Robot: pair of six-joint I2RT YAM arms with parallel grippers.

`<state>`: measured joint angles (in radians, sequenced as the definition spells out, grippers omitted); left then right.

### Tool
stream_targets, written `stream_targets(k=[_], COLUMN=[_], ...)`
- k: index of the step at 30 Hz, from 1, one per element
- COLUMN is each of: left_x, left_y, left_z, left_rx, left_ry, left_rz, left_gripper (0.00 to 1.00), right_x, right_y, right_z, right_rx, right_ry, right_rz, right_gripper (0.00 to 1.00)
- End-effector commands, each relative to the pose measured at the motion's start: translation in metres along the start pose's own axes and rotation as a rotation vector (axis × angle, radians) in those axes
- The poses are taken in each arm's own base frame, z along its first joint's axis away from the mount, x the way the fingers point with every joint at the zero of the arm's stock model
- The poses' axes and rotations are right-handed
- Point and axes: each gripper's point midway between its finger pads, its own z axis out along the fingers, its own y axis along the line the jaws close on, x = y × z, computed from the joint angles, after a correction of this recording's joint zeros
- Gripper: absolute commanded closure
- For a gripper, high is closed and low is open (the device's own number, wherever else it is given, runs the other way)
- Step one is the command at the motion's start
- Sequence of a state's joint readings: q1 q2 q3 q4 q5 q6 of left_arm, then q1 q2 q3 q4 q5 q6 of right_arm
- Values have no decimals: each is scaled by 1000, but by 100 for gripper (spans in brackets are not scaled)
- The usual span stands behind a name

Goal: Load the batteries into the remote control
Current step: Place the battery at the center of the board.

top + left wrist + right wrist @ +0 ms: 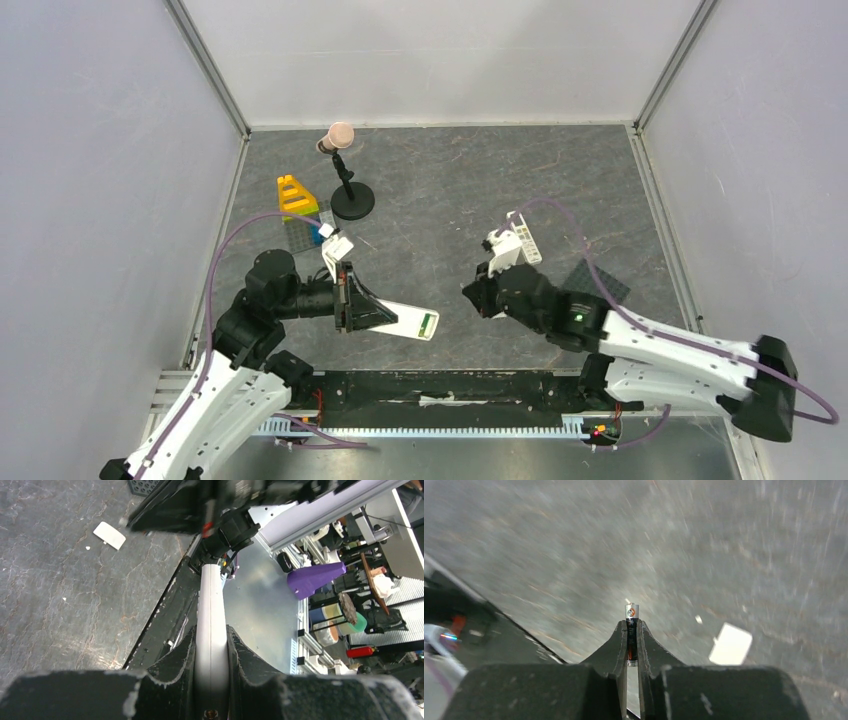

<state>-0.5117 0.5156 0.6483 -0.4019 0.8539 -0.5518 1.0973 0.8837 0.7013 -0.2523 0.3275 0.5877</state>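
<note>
One battery point(632, 617) pinched, remote control point(211, 615) clamped

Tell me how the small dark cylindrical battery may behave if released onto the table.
Likely stiff: the small dark cylindrical battery stands straight in the right gripper. Its round, smooth body would probably roll on the flat grey table.

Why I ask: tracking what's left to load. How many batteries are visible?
1: a dark battery clamped in the right pincer. Others may be hidden, perhaps in the remote control the left pincer holds.
</note>
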Motion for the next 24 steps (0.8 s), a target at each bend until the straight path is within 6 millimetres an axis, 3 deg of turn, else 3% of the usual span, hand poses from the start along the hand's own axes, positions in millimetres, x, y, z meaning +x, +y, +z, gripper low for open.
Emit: stream_targets(k=[1,7,14,20,24], left_x=[-1,1,1,1,0], left_y=[-9,-5,-1,2,3], left_z=[-6,-5,-4,-1,-1], left_rx=[30,11,4,-3,-6], left_ry=[39,48,54,66,65], left_rz=[109,107,106,94,93], left_gripper=[98,98,98,98,98], right_x=[69,120,143,151,135], right_y=[-32,-57,-72,-78,-72], right_z=[25,42,49,51,50], right_rx=[128,242,326,365,356], right_ry=[149,274,336,367,339], right_rz=[27,4,-14,-25,-23], right_gripper=[98,98,96,84,66])
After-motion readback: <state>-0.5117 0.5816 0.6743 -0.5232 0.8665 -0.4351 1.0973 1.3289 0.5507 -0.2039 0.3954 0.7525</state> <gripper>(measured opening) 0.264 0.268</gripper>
